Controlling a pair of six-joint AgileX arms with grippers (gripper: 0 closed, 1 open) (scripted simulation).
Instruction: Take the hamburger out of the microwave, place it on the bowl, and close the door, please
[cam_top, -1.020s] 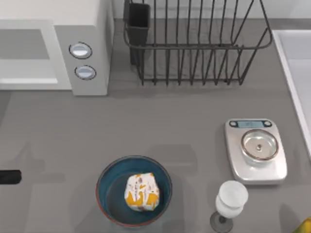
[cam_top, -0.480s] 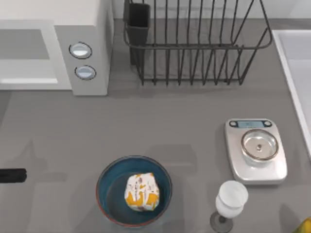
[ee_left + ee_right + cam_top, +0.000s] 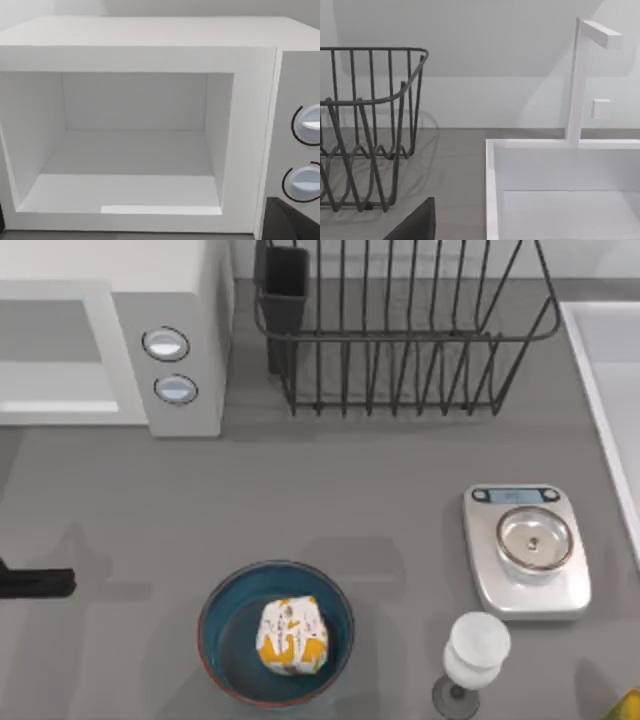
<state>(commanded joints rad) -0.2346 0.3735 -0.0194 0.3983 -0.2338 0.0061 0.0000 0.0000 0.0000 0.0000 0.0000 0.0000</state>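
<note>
- The left gripper (image 3: 40,583) shows as a dark tip at the table's left edge in the top view, low over the grey table (image 3: 360,500), well left of the bowl; I cannot tell whether its pincer is apart or together.
- The microwave (image 3: 110,335) stands at the back left; its two round knobs (image 3: 166,343) sit on the side panel.
- The left wrist view looks straight into the microwave's cavity (image 3: 130,145), which is open and white inside; the door itself cannot be made out.
- The bowl (image 3: 222,592), blue inside with a reddish-brown rim, sits at the front, left of the middle.
- The hamburger (image 3: 291,635) in its white and orange wrapper lies inside the bowl.
- A dark wire dish rack (image 3: 400,330) stands at the back, just right of the microwave, with a dark cup holder (image 3: 286,285) at its left end.
- A silver kitchen scale (image 3: 526,550) with a round steel pan rests to the right.
- A white stemmed glass (image 3: 472,655) stands just in front of the scale.
- A yellow object (image 3: 628,706) peeks in at the front right corner.
- A white sink (image 3: 560,185) with a white tap (image 3: 585,80) lies at the right edge.
- The right arm is parked; whether its pincer is apart or together cannot be told.
</note>
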